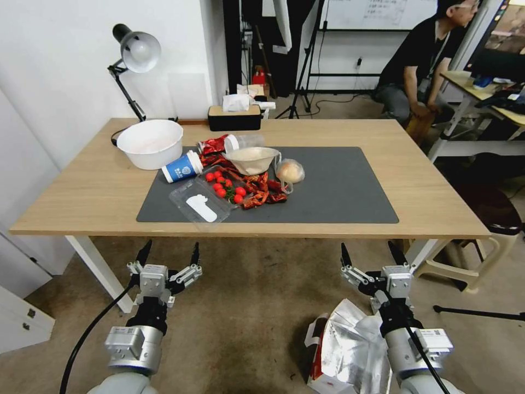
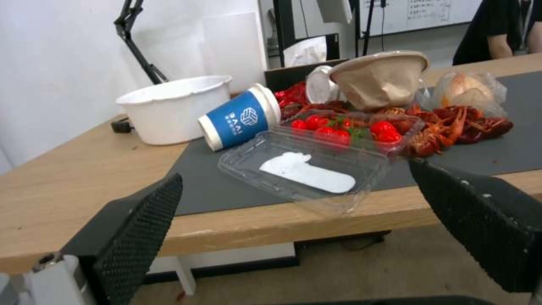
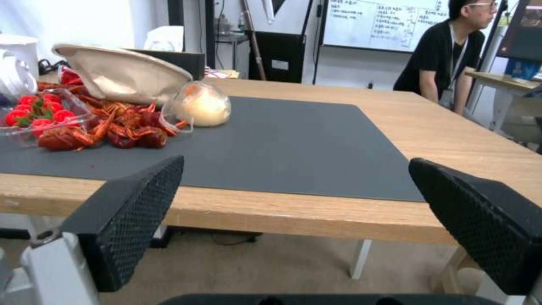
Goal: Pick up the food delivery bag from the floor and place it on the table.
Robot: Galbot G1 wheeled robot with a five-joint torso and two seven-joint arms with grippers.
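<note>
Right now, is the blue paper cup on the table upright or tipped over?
Tipped over: the blue cup lies on its side on the mat.

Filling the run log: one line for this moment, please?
food delivery bag: on floor, under right arm | left end effector: open, empty, before table | right end effector: open, empty

Bright even indoor light; wrist views soft (head view bowed at edges).

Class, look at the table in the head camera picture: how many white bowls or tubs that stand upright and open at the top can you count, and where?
1. The white tub stands upright on the bare wood of the table, left of the dark mat, below the lamp. The beige paper bowl lies tipped on the mat, so it is not counted.
</note>
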